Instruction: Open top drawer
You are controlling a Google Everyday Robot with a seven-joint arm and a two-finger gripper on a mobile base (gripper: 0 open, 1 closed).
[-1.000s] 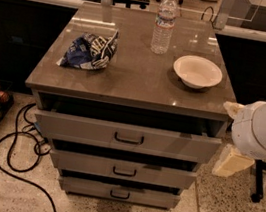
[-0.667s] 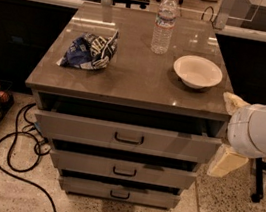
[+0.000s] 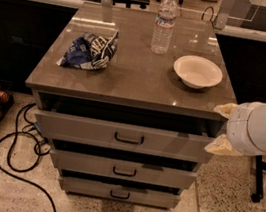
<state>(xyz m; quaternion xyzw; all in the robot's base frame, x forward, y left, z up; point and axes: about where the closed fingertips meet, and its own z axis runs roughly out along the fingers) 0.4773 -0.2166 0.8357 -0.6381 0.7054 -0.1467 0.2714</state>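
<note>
Nearest to us, the top drawer [image 3: 88,130] stands a little way out of the cabinet [image 3: 46,81], with a dark gap showing between its grey front and the countertop edge. Its black bar handle [image 3: 128,139] sits dead centre. And there's the gripper [image 3: 219,127], over at the drawer's right end, well to the right of that handle. It's level with the front corner of the cabinet, and its two cream fingers [image 3: 225,110] are spread apart, one up by the countertop edge and one down beside the end of the drawer front. They're holding nothing. From here I can't tell whether either finger actually touches the drawer.

Count the drawers: three. Under the top one come the middle drawer [image 3: 78,162] and the bottom drawer [image 3: 79,186], each with a black handle of its own, so three handles too. One black cable [image 3: 10,156] loops across the speckled floor on the left.

Up on the countertop there's one crumpled blue snack bag [image 3: 89,50] on the left and one pale bowl [image 3: 197,71] on the right. Farther back, between them, one clear water bottle [image 3: 165,22] stands upright, cap on.
</note>
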